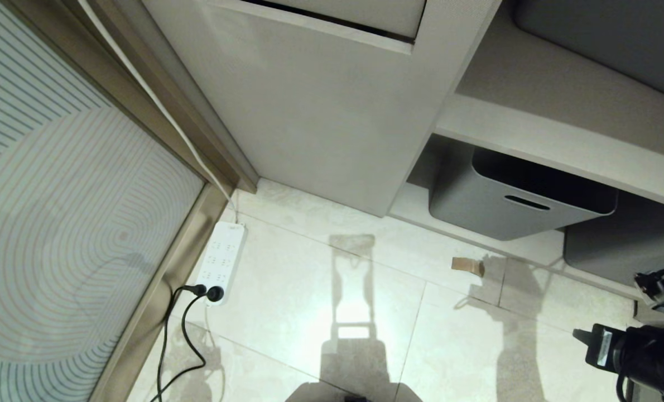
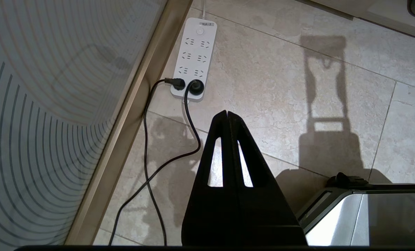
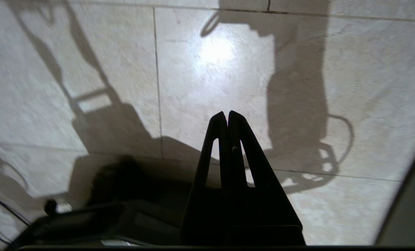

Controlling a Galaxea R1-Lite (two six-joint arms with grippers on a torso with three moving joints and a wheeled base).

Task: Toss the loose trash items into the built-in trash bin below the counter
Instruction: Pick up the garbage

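Both end effectors are clenched on nothing. Seen from its own wrist camera, the left end effector (image 2: pixel 227 113) hangs above the tiled floor (image 2: pixel 280 87) with its two black fingers pressed tip to tip, pointing toward a white power strip (image 2: pixel 193 57) that lies along the metal frame of a ribbed glass panel (image 2: pixel 36 122); two black plugs sit in the strip's near end and their cables trail across the tiles. The right end effector (image 3: pixel 227 113) is likewise pinched together over bare, shadowed tiles, and in the head view only that arm's black wrist assembly (image 1: pixel 639 349) shows, at the lower right corner.

A small folded tan cardboard piece (image 1: pixel 467 264) — the one loose trash item in sight — lies on the floor just in front of the shelf base, near its left end, well apart from both arms. Behind it a grey plastic tub (image 1: pixel 510 195) with a slot handle sits on the low shelf. The beige cabinet front (image 1: pixel 321 111) of the built-in trash bin rises at the top centre, the lower edge of its flap (image 1: pixel 337 14) barely in view — no sticker can be made out.
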